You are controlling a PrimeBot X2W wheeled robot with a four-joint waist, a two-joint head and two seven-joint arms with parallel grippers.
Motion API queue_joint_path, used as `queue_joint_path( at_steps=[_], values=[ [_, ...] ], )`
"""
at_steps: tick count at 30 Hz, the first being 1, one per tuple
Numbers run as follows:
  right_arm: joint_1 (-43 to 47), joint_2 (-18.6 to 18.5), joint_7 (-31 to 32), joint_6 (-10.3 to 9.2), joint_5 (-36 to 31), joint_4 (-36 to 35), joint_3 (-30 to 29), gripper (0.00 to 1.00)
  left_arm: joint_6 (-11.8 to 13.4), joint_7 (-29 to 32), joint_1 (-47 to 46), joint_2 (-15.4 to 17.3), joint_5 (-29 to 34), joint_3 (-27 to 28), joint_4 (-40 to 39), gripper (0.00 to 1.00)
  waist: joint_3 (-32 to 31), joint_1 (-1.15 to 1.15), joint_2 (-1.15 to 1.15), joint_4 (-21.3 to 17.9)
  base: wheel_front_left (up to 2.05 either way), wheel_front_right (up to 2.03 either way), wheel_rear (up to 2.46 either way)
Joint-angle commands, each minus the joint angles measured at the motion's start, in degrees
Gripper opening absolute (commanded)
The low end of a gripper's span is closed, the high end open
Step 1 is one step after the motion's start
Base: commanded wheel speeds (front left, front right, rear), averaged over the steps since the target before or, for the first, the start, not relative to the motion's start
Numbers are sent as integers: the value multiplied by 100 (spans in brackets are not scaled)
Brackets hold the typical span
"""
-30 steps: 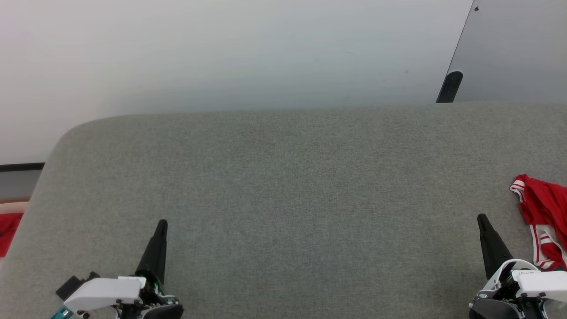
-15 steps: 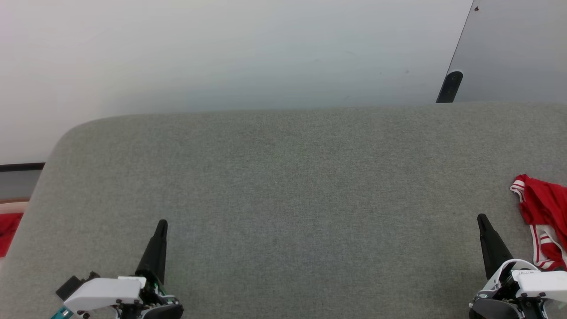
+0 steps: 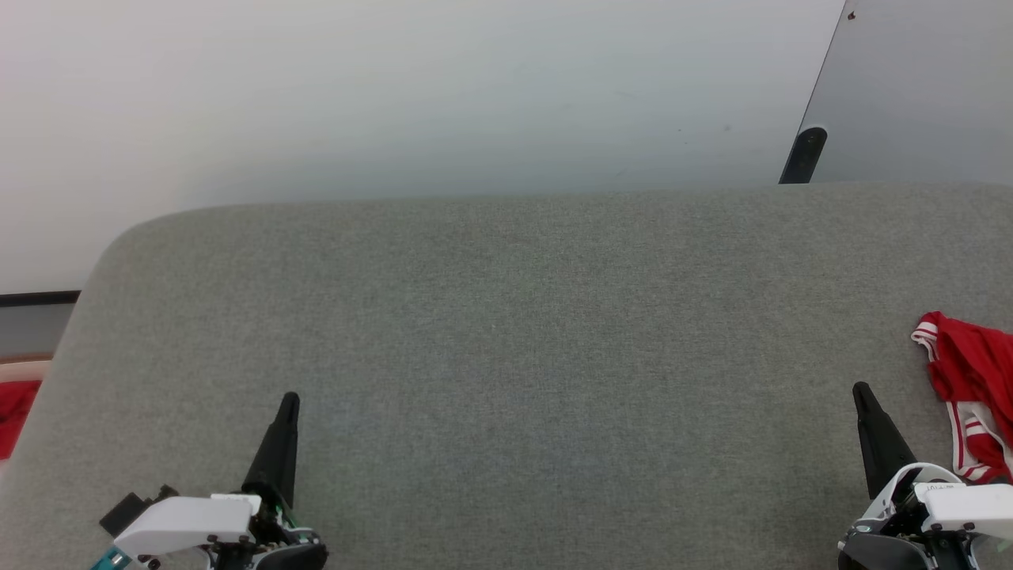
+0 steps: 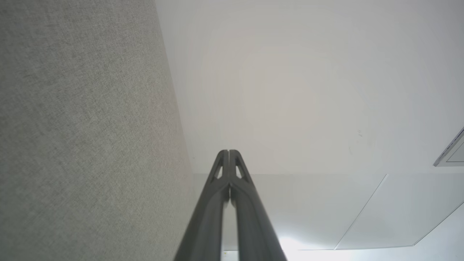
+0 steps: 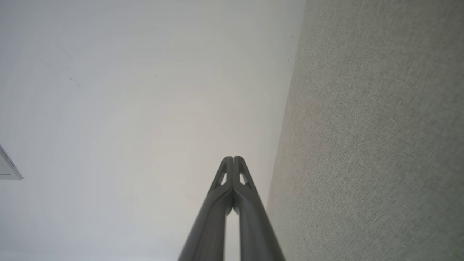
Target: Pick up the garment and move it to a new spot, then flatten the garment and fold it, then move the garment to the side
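We saw a broad surface (image 3: 506,332) covered in grey woven fabric, its far edge straight and its far left corner rounded. The covering looked flat and even, with a fine, slightly mottled weave. Directly on it lay the garment (image 3: 972,372), at the right side and towards the near edge, bunched rather than spread. It was red cloth, with white-and-red striped trim at its upper left tip and a white part with red stripes lower down. Its right part ran past the edge of the head view, so we could not tell its full outline. In both wrist views the same grey weave ran along one side.
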Motion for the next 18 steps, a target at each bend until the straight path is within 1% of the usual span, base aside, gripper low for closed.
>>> queue_joint_path(
  at_steps=[1, 18],
  values=[
    [-18, 21, 4, -8, 21, 2, 1, 0, -30, 18, -56, -1, -17, 13, 7, 0, 0, 0, 0, 0, 0, 0, 0],
    [-18, 21, 4, -8, 21, 2, 2, 0, -30, 16, -56, -1, -17, 12, 7, 0, 0, 0, 0, 0, 0, 0, 0]
  ],
)
